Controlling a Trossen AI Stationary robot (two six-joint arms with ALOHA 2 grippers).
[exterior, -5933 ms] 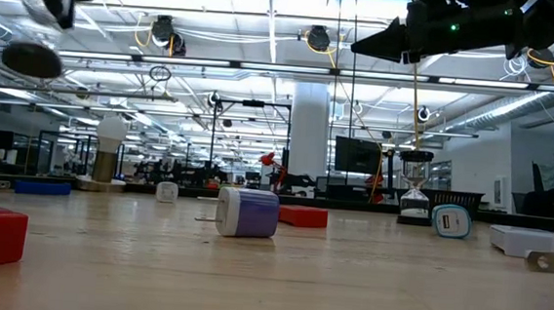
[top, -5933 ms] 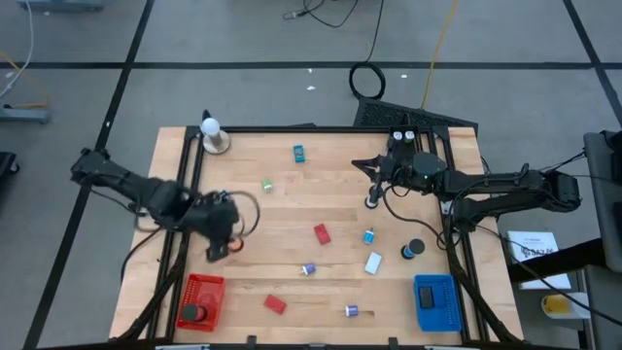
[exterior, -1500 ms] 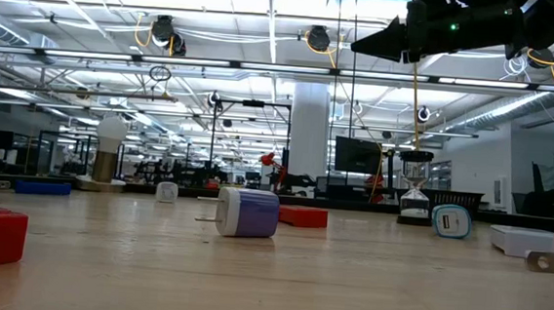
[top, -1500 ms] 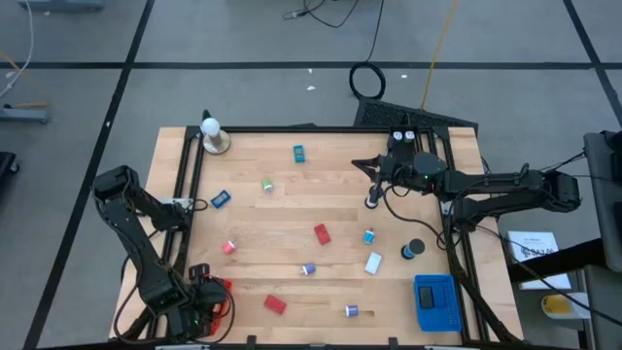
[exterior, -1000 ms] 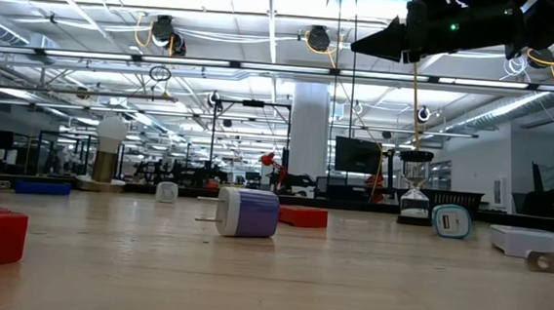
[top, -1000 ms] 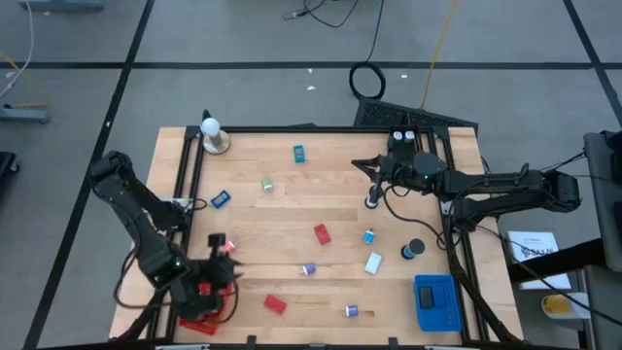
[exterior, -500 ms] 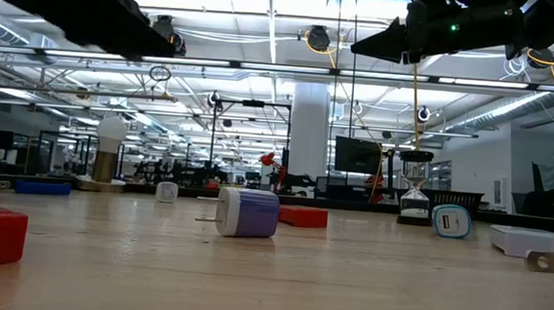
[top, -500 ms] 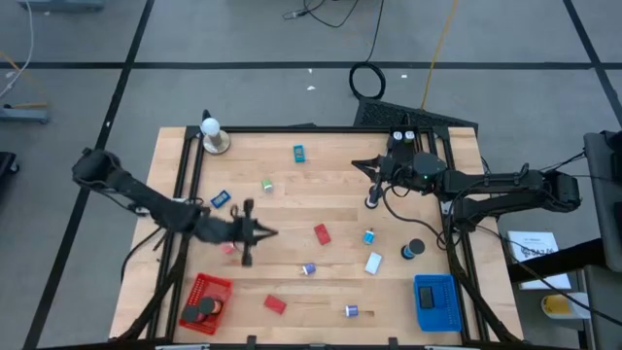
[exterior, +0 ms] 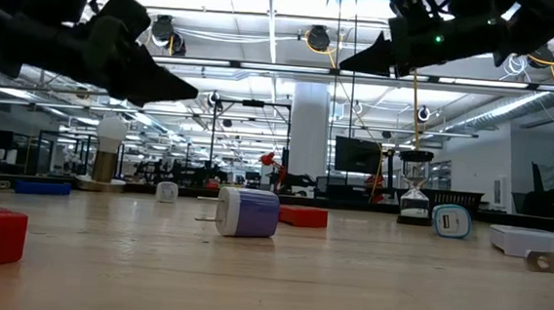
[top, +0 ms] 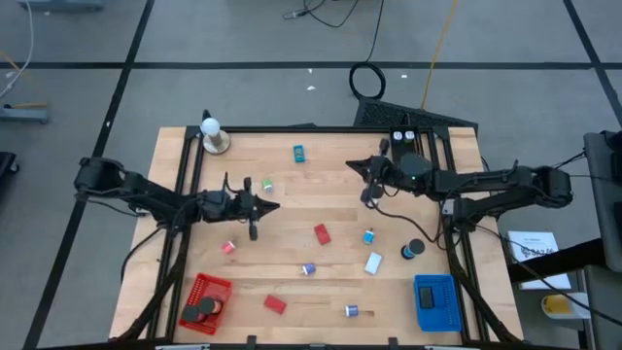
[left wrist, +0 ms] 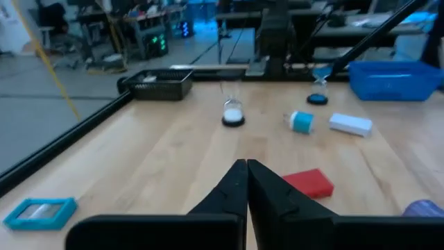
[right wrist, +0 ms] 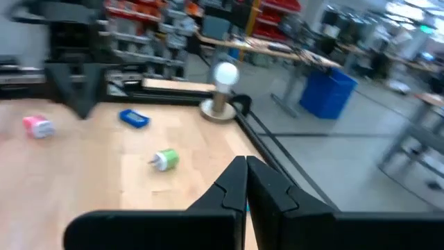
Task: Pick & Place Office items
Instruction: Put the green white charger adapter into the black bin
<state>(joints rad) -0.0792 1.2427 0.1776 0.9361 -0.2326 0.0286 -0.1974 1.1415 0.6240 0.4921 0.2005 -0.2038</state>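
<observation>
Black fingers of the left gripper point(top: 273, 206) are pressed together to a point with nothing between them; its wrist view shows the two tips meeting over bare wood. It hangs above the left half of the wooden table point(top: 330, 185), clear of the boards, with a pink piece point(top: 228, 247) lying near it and a small green piece point(top: 266, 184) just beyond it.

Over on the other side, the right gripper point(top: 351, 164) is also closed and empty, held above the table's far right part, its fingers meeting in its own wrist view.

Office items lie scattered across the wood, none touched by either gripper: a red block point(top: 321, 233) near the middle, a second red block point(top: 275, 304) toward the near edge, a purple-and-white piece point(top: 308, 268), a white block point(top: 373, 262), a small blue-and-white piece point(top: 369, 236), a black disc point(top: 415, 249) and a teal piece point(top: 298, 152) far back.

At the near corners sit a red basket point(top: 202, 302), with a dark item in it, and a blue basket point(top: 435, 301). On the far left corner stands a white ball on a tan base point(top: 211, 135).
</observation>
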